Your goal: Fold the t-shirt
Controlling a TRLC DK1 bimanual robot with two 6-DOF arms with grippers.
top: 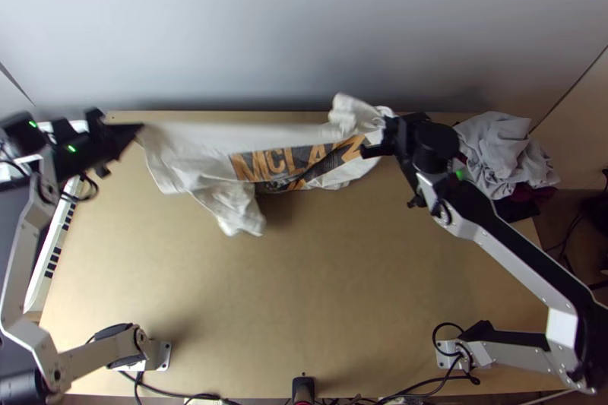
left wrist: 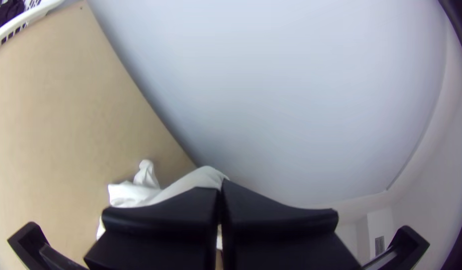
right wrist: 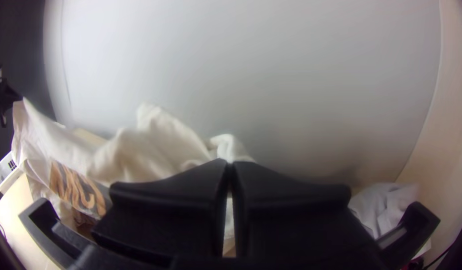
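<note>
White t-shirt between left hand and right hand

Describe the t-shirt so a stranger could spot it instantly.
Find the light wooden table and look over its far side. The white cloth t-shirt hangs stretched from the left black pincer to the right black pincer. Unlike the crumpled grey cloth heap, it shows large orange lettering.

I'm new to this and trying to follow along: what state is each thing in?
White t-shirt: stretched between both grippers, lower parts loose, not neatly folded
Left gripper: shut on the shirt
Right gripper: shut on the shirt
Grey cloth: bunched
White basket: holding dark cloth
</note>
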